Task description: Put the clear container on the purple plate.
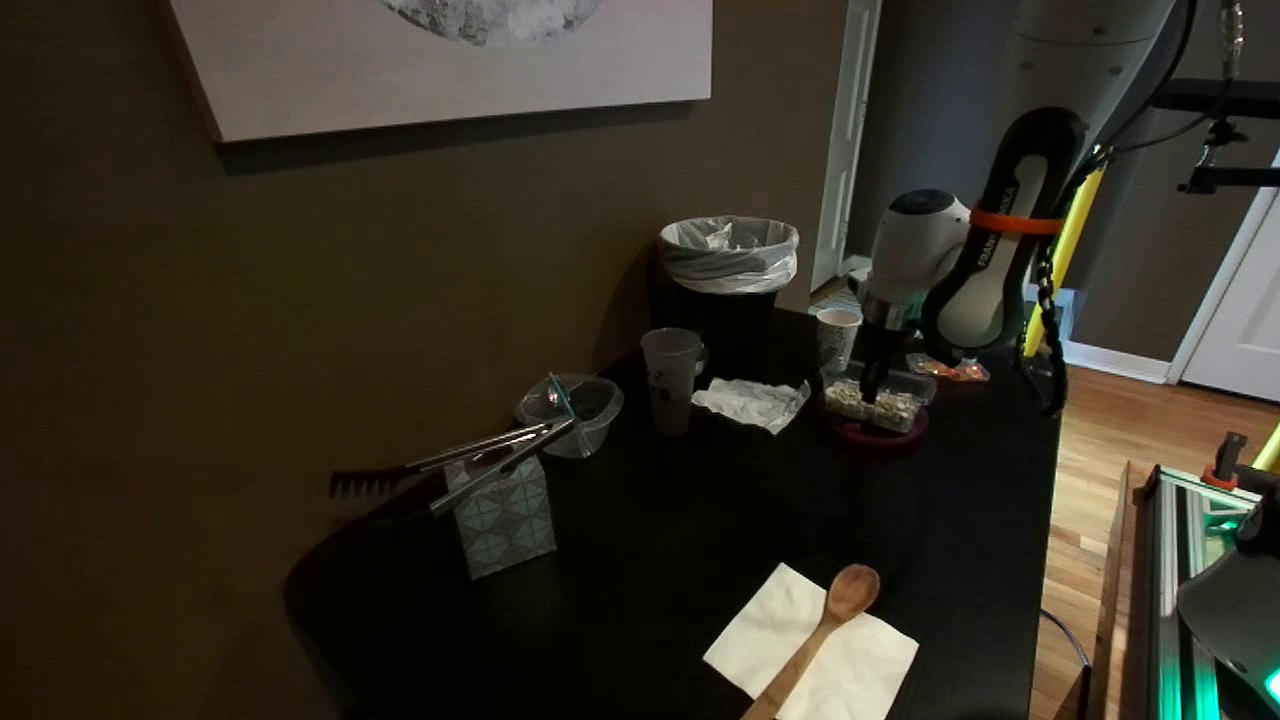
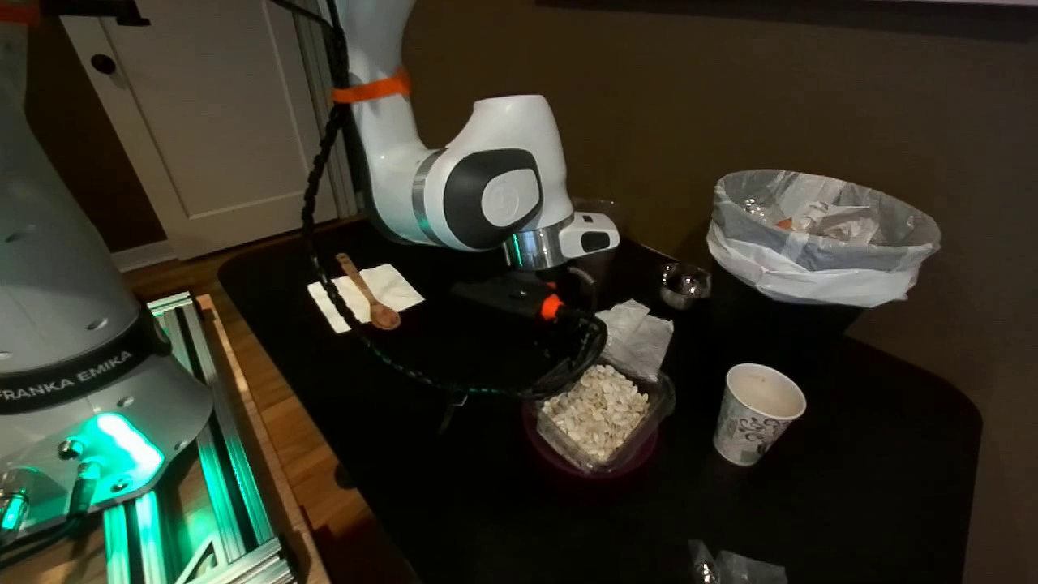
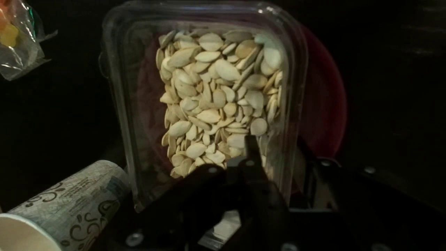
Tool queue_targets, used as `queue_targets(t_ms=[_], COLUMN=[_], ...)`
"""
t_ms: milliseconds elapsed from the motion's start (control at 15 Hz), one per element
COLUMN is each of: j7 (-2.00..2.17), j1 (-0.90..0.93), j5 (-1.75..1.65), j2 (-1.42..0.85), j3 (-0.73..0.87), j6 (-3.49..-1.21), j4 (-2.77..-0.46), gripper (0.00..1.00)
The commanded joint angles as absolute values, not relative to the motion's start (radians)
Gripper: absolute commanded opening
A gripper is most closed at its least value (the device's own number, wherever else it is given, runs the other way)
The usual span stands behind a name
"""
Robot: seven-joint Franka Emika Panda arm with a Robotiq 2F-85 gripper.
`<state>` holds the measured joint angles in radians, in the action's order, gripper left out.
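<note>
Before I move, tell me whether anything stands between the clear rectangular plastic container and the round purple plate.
Nothing visible does: the clear rectangular plastic container is over the round purple plate in all three views. Whether the two touch, I cannot tell.

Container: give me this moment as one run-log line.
container: over plate, contact unclear | contents: pale seeds | gripper: astride one wall, grip unclear | paper cup: upright nearby
</note>
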<state>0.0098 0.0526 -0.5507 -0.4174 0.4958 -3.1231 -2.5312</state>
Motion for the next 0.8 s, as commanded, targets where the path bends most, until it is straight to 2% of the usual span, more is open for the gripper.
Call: queue_targets(t_ms=[0, 200, 333, 600, 667, 733], j7=[-0.069, -0.171, -0.328, -0.603, -0.481, -0.504], j1=[0.058, -0.035, -0.178, -0.389, -0.276, -0.285], j5=[-0.49, -0.459, -0.377, -0.136, -0.233, -0.209], j2=[-0.385, -0.287, -0.184, -0.071, -0.147, -0.125], j3=[0.484, 0.392, 0.242, -0.065, 0.082, 0.061], j6=[-3.035, -2.967, -2.933, -2.957, -2.969, -2.969], j4=[-2.535, -2.572, -2.628, -2.732, -2.663, -2.678], gripper=[0.61, 0.83, 0.98, 1.0, 1.0, 1.0])
